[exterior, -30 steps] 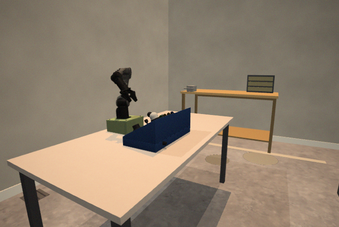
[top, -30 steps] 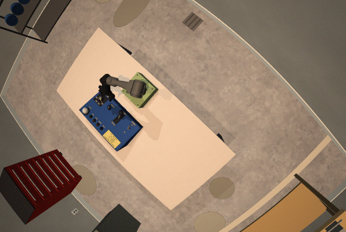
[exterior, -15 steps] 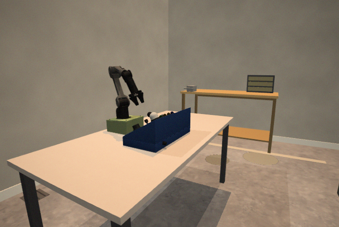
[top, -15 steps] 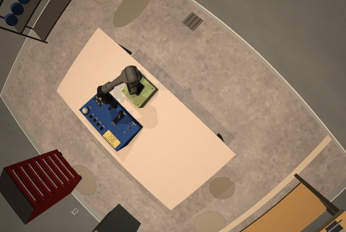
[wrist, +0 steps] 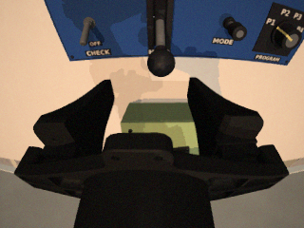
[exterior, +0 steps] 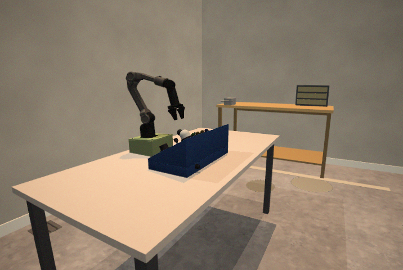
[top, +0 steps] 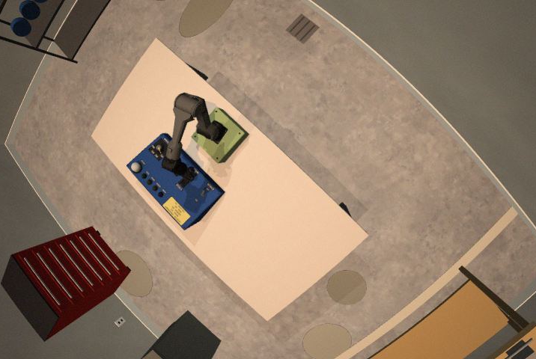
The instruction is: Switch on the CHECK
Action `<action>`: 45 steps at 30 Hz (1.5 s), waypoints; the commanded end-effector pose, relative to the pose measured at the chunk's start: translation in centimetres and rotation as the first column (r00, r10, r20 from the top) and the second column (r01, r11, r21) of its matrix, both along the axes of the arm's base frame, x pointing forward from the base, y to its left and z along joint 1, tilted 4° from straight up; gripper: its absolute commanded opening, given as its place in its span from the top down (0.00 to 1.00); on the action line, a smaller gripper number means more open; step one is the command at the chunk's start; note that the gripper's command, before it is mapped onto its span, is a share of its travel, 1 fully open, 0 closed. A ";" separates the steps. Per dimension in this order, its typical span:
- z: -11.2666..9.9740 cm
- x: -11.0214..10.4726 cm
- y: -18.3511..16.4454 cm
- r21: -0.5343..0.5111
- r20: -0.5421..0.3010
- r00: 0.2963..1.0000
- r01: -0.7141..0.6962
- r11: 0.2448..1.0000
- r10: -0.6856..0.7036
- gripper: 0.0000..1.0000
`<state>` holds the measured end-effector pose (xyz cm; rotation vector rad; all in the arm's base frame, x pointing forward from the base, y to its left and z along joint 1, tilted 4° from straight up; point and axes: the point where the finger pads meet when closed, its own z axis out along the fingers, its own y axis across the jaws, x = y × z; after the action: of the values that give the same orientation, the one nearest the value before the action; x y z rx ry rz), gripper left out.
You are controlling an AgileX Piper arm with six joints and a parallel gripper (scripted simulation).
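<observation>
CHECK switch (wrist: pixel 86 30): small grey toggle at left end of the blue console's (wrist: pixel 203 0) near edge in wrist view, lever sitting toward OFF mark, ON mark above it
console: on the desk (exterior: pixel 112 190), sloped face toward the arm, just beside green base block (exterior: pixel 138 144)
CYCLE lever (wrist: pixel 161 59): black ball handle in a slot, just right of CHECK, nearest control to the fingers' line
MODE knob (wrist: pixel 234 28): right of CYCLE, apart from CHECK
PROGRAM dial (wrist: pixel 281 34): far right, marks P1–P3
other controls: white ball knob (top: pixel 136 167), row of dark round buttons (top: pixel 154 188), yellow label (top: pixel 176 209) on far side of panel
gripper (exterior: pixel 176 112): above console, touching nothing
fingers: spread fully wide, nothing between them; green block seen through the gap
room: orange shelf table (exterior: pixel 327 109) with drawer box (exterior: pixel 312 95); red tool chest (top: pixel 65 271); corner rack (top: pixel 31 46) holding blue round items (top: pixel 21 26)
</observation>
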<state>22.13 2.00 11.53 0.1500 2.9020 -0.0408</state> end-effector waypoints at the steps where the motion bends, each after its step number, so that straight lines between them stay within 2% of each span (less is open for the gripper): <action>1: 0.1 0.4 0.9 -0.012 0.014 1.000 0.004 1.000 -0.004 0.00; 5: 0.4 1.2 3.8 -0.034 0.064 0.998 0.014 0.999 -0.012 0.00; 7: 0.4 1.2 3.8 -0.034 0.064 0.998 0.014 0.999 -0.012 0.00; 13: 0.9 1.7 7.6 -0.032 0.138 0.990 0.019 0.999 -0.014 0.00; 19: 1.1 1.7 9.9 -0.018 0.182 0.983 0.017 1.000 -0.014 0.00; 29: 1.2 1.7 10.5 -0.012 0.194 0.981 0.016 1.000 -0.013 0.00; 30: 1.2 1.7 10.5 -0.012 0.194 0.981 0.016 1.000 -0.013 0.06; 45: 1.2 1.7 10.5 -0.012 0.194 0.981 0.016 1.000 -0.013 0.06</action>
<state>23.77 12.49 12.73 0.1639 2.7073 -0.0472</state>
